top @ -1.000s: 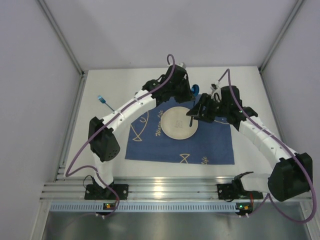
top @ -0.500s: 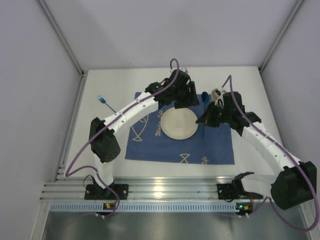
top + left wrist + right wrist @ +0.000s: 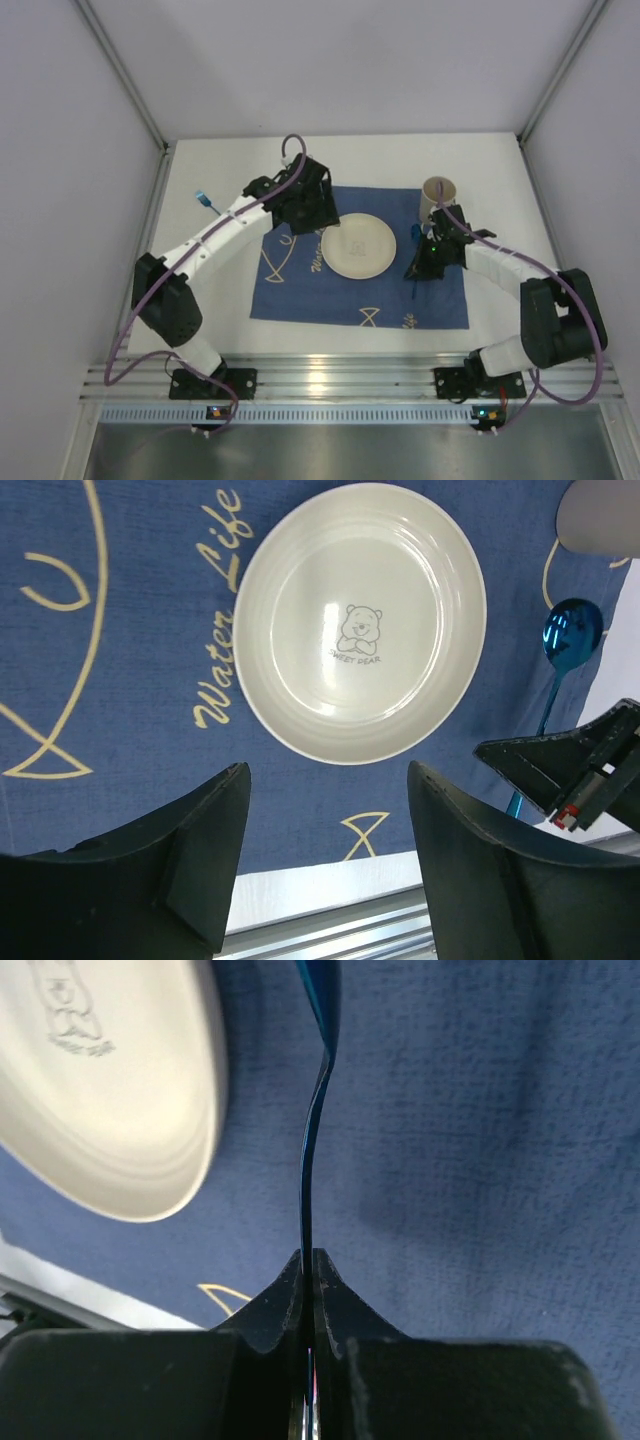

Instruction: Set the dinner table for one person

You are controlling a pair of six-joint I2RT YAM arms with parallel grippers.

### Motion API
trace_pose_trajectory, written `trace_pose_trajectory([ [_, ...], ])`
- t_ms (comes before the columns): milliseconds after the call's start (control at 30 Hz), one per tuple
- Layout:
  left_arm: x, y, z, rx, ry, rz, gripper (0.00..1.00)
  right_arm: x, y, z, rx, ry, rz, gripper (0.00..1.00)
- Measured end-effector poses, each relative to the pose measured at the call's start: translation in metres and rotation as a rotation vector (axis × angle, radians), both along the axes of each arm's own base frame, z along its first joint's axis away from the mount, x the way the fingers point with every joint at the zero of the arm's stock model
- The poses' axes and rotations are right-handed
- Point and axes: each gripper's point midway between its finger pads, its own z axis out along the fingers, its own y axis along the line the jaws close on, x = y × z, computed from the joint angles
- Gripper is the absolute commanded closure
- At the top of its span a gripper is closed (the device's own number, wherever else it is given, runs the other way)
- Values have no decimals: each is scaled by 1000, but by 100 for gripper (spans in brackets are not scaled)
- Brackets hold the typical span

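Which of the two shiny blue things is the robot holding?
The blue spoon right of the plate, pinched in the right hand. The other blue utensil lies alone on the white table, far left.

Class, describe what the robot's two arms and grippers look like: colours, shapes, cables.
The left arm and right arm have white tubular links between bulky black joints, each trailed by a looping purple cable. The left gripper has broad matte black wedge-shaped fingers; the right gripper has black fingers too.
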Motion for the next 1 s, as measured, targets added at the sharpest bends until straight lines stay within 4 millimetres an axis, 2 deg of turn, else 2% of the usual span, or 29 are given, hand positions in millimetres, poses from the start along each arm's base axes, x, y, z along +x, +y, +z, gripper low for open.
trace_pose_trajectory([
  [100,-4,12,12,-7,-25,22,32,1,-4,-12,-32,22,-9,100],
  [233,-12,19,22,-13,-42,24,32,7,-8,-19,-57,17,-22,100],
  [300,-13,20,23,-12,-44,24,32,10,-10,-21,-70,8,-30,88],
  [333,-13,21,23,-9,-45,25,32,11,-11,-23,-78,9,-35,73],
  [367,-13,21,22,-4,-45,26,32,12,-12,-25,-86,9,-40,70],
  [433,-13,25,20,9,-42,33,32,12,-15,-29,-101,12,-45,65],
  [633,-12,43,8,50,-9,69,32,14,-24,-28,-152,-1,-72,64],
  [767,-3,69,-2,81,19,120,32,10,-39,-28,-230,7,-99,65],
  [867,9,99,-7,99,28,185,31,1,-52,-24,-294,29,-113,64],
  [933,17,127,-12,106,35,241,31,-3,-58,-14,-318,28,-118,64],
  [1000,22,156,-20,122,49,300,32,-2,-61,5,-324,-4,-123,64],
])
